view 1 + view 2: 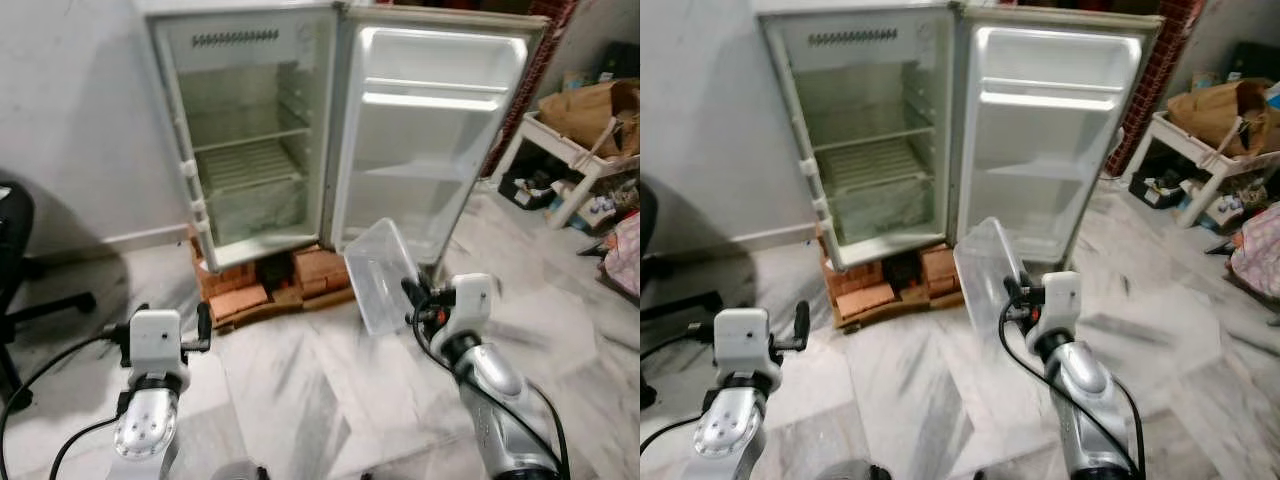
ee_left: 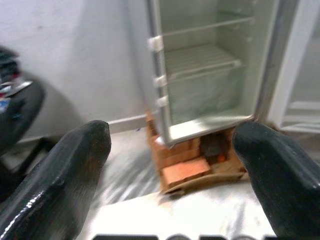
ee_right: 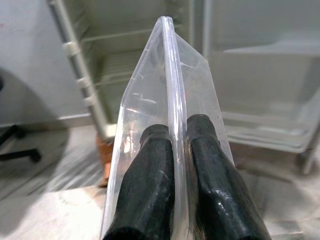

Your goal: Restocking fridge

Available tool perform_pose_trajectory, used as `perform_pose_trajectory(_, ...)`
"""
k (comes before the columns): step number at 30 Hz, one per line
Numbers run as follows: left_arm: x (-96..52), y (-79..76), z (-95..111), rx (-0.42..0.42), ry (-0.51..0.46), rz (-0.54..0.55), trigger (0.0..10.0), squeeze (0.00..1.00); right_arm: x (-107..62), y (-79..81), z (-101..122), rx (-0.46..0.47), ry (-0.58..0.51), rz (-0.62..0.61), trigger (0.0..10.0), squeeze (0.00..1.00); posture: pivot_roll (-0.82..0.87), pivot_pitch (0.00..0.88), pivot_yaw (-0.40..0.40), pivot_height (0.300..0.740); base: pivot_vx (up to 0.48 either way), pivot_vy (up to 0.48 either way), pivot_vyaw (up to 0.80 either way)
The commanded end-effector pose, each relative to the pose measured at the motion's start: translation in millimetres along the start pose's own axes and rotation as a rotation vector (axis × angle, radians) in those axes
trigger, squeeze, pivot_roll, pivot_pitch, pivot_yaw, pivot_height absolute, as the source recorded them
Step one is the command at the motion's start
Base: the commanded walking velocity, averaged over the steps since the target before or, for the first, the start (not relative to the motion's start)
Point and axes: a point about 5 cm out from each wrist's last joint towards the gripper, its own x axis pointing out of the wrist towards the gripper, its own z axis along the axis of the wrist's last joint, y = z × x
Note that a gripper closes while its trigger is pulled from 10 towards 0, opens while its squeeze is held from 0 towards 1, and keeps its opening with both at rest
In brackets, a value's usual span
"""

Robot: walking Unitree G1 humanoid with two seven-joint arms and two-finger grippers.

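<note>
The right pincer [image 3: 172, 150] is clamped on the rim of a clear plastic bin [image 1: 378, 270], holding it tilted in the air just in front of the fridge [image 1: 250, 130]. The fridge stands on bricks [image 1: 240, 295] with its door [image 1: 430, 130] swung wide, wire shelves [image 1: 245, 160] bare. The left pincer [image 2: 170, 165] hangs low with fingers [image 2: 60, 175] spread apart, gripping nothing. A cluttered white rack [image 1: 565, 150] stands to the right on the marble floor [image 1: 320, 400].

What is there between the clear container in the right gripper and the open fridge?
The jutting edge of the bricks and board under the fridge lies between the clear container held by the right gripper and the open fridge, as the left eye view shows.
</note>
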Motion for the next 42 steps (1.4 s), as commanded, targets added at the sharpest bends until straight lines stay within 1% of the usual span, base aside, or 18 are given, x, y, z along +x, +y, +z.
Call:
perform_pose_trajectory(1, -1.0, -2.5, -1, -0.001, 0.008, -0.011, 10.0, 0.00, 1.0, -2.3, 4, -0.009, -0.010, 0.000, 10.0, 0.00, 0.03, 0.000, -0.011, 0.740, -0.244, 0.368, 0.00)
perform_pose_trajectory(5, -0.2, -2.4, 1, 0.008, 0.000, -0.016, 10.0, 0.00, 1.8, -1.7, 4, -0.008, -0.009, 0.000, 10.0, 0.00, 0.03, 0.000, -0.010, 0.740, 0.000, 0.000, 0.00)
perform_pose_trajectory(8, -1.1, -3.9, 3, -0.017, -0.013, -0.047, 10.0, 0.00, 2.8, -1.0, 4, -0.008, -0.009, 0.000, 10.0, 0.00, 0.03, 0.000, -0.008, 0.740, 0.000, 0.000, 0.00)
perform_pose_trajectory(11, -1.3, -3.6, 3, -0.007, -0.017, -0.053, 10.0, 0.00, 3.8, -0.5, 4, -0.007, -0.010, 0.001, 10.0, 0.00, 0.03, 0.000, -0.007, 0.740, 0.000, 0.000, 0.00)
perform_pose_trajectory(16, -1.0, -1.3, 2, 0.025, -0.023, -0.043, 10.0, 0.00, 5.8, -1.0, 7, 0.002, -0.026, -0.016, 10.0, 0.00, 0.03, 0.000, -0.010, 0.740, 0.000, 0.000, 0.00)
perform_pose_trajectory(20, 0.2, 2.0, 1, 0.035, -0.030, -0.021, 10.0, 0.00, 8.0, -0.8, 11, -0.023, -0.050, -0.013, 10.0, 0.00, 0.03, 0.000, -0.011, 0.740, 0.000, 0.000, 0.00)
perform_pose_trajectory(21, 1.0, 3.1, 2, 0.039, -0.035, -0.019, 10.0, 0.00, 9.0, -0.9, 15, -0.048, -0.068, -0.015, 10.0, 0.00, 0.03, 0.000, -0.010, 0.740, 0.000, 0.000, 0.00)
perform_pose_trajectory(23, 2.7, 3.9, 3, 0.038, -0.043, -0.015, 10.0, 0.00, 11.8, -3.0, 20, -0.051, -0.095, -0.036, 10.0, 0.00, 0.03, 0.000, -0.010, 0.740, 0.000, 0.000, 0.00)
perform_pose_trajectory(26, 4.9, 5.7, 8, 0.026, -0.061, -0.003, 10.0, 0.00, 16.2, -4.4, 24, -0.047, -0.102, -0.061, 10.0, 0.00, 0.03, 0.000, -0.005, 0.740, 0.000, 0.000, 0.00)
perform_pose_trajectory(31, 5.5, 9.3, 10, 0.023, -0.069, 0.022, 10.0, 0.00, 18.2, -5.1, 25, -0.031, -0.100, -0.081, 10.0, 0.00, 0.03, 0.000, -0.003, 0.740, 0.000, 0.000, 0.00)
perform_pose_trajectory(35, 7.5, 12.3, 15, 0.023, -0.097, 0.034, 10.0, 0.00, 20.3, -2.1, 26, -0.024, -0.105, -0.071, 10.0, 0.00, 0.03, 0.000, -0.003, 0.740, 0.000, 0.000, 0.00)
perform_pose_trajectory(42, 9.2, 13.8, 16, 0.008, -0.101, 0.044, 10.0, 0.00, 22.6, -1.4, 26, -0.034, -0.101, -0.072, 10.0, 0.00, 0.03, 0.000, -0.006, 0.740, 0.000, 0.000, 0.00)
